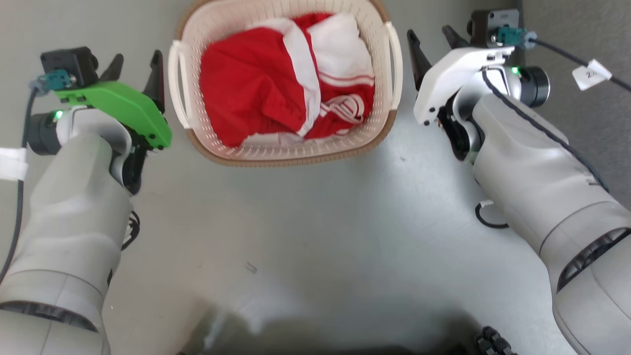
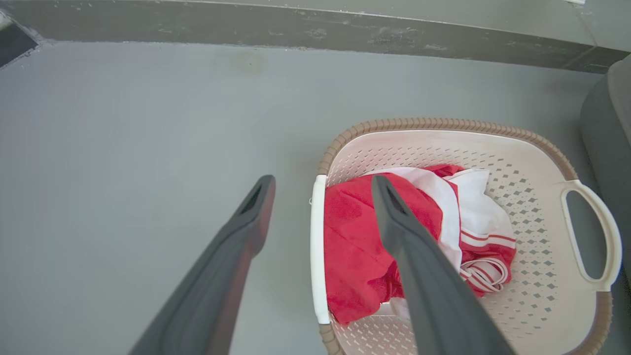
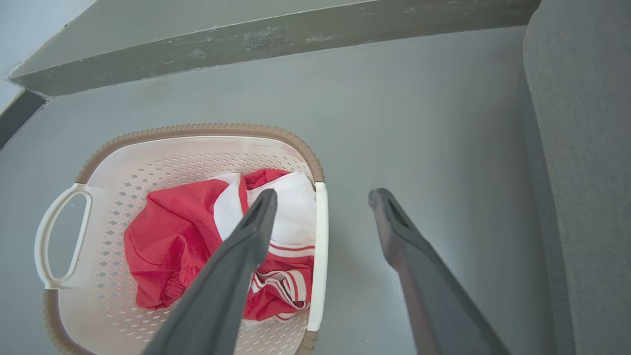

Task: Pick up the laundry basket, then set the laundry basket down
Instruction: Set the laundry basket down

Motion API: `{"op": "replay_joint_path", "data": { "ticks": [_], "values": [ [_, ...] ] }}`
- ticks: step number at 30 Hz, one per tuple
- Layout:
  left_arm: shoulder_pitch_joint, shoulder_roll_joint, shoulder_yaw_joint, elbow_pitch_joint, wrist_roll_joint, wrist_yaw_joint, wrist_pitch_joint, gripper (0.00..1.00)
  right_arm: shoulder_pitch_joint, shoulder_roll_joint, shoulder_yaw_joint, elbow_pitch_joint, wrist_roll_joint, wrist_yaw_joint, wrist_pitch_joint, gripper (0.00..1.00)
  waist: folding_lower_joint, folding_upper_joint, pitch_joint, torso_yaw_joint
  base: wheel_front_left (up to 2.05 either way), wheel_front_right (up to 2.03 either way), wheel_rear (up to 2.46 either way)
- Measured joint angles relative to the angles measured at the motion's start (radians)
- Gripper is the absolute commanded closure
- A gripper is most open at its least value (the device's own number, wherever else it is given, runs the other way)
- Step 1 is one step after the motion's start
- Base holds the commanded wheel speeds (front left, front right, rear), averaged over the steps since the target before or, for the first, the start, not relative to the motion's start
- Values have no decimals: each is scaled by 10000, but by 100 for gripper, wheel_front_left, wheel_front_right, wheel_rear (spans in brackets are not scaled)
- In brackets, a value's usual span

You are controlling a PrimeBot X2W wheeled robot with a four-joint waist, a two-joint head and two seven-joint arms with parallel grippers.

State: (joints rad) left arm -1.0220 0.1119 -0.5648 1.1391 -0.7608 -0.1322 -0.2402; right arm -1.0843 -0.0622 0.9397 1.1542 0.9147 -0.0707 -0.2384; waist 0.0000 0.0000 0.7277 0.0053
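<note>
Right of the laundry basket (image 1: 276, 150), a cable tag (image 1: 591, 74); illegible.

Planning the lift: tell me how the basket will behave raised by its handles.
Probably light: the basket is perforated plastic with only a little clothing inside. Its brown rim should keep it stiff. Uneven lifting could tilt it, shifting the loose clothing.

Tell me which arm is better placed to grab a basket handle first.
Left, marginally. Both are open beside the side handles of the laundry basket, but in the head view the left gripper sits closer to its handle than the right gripper to its own.
</note>
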Motion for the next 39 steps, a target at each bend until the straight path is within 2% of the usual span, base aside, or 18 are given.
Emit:
{"op": "replay_joint_path", "data": {
  "ticks": [12, 22, 27, 39],
  "values": [
    [797, 251, -155, -928, 311, 0, -117, 0, 851, -2, -230, -157, -77, -2, -119, 0, 0, 0, -1518, 76, 0, 0, 0],
    [1443, 673, 637, -2719, 819, 25, -117, 0, 1260, -395, -963, -1411, -566, -190, -119, 0, 0, 0, -2673, 107, 0, 0, 0],
    [2220, 823, 1103, -3739, 1193, 349, -117, 0, 1927, -568, -1406, -2249, -1018, -360, -119, 0, 0, 0, -3381, 102, 0, 0, 0],
    [4177, 972, 1781, -5476, 1887, 1035, -117, 0, 3399, -1085, -2485, -4092, -2255, -531, -119, 0, -1, 0, -4627, -22, 0, 0, 0]
  ]
}}
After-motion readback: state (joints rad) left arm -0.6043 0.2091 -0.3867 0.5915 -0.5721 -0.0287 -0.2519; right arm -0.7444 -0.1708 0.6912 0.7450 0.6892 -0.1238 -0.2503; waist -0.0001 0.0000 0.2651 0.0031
